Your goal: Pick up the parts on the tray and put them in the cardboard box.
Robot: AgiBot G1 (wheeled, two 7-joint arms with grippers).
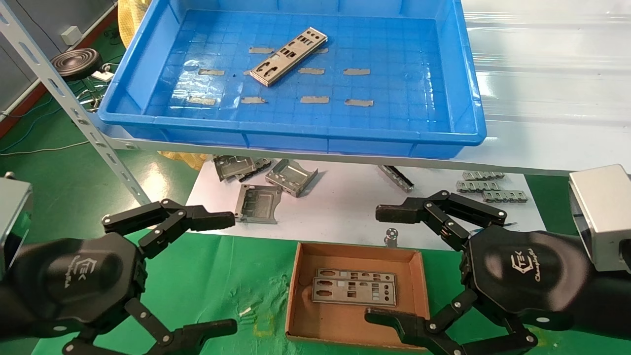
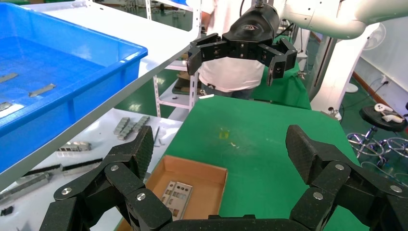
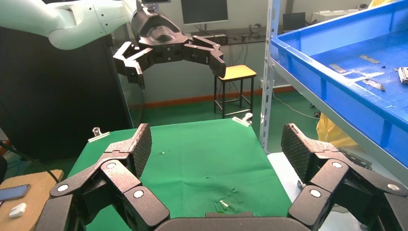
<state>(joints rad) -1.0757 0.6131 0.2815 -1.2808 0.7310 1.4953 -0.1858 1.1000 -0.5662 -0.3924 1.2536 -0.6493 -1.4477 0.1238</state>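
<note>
Folded grey metal brackets (image 1: 268, 180) and small toothed grey connector strips (image 1: 485, 185) litter the white sheet under the shelf, between tray and box. One punched silver-grey metal plate (image 1: 288, 55) lies diagonally on the floor of the big blue plastic tray (image 1: 296, 133), up at twelve o'clock, well apart from both claws. Two more plates (image 1: 355, 288) rest in the shallow brown cardboard box (image 1: 303, 296). Left gripper (image 1: 217, 271) hangs released at nine o'clock of the box; right gripper (image 1: 389, 266), fingers spread, empty, at three o'clock.

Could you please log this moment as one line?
left gripper: open, idle | right gripper: open, idle | tray: one part | cardboard box: two plates
</note>
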